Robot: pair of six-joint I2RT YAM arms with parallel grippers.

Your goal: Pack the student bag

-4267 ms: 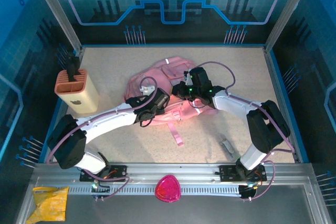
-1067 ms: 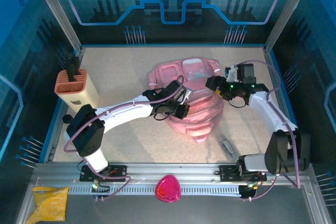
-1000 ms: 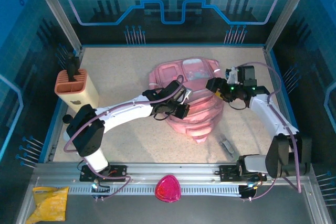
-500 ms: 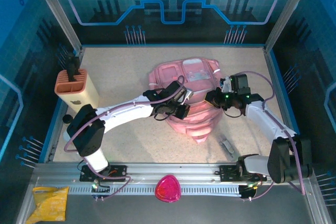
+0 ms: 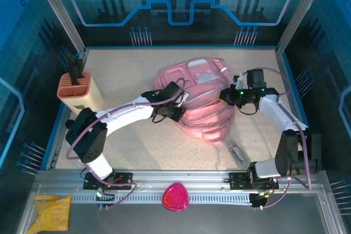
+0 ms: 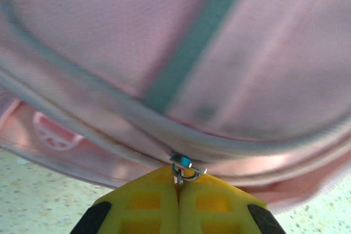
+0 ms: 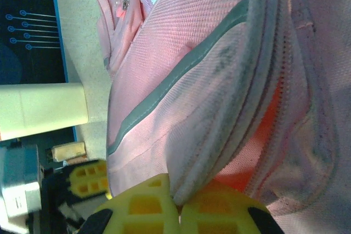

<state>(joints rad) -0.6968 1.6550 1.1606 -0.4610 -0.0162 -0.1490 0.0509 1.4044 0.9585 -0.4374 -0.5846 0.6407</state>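
**Both grippers pinch the pink student bag at the centre of the frame.**

Nearest, on the bottom rail, lie a yellow packet and a magenta rounded triangle. The left arm slants up from lower left, and the left gripper has its jaws pressed together on the metal zipper pull. The right arm arcs up the right side and bends back left, with the right gripper clamped on a fold of the bag's zippered seam. Farther, at the left, is a beige slotted holder; its dark front mark is too small to read.
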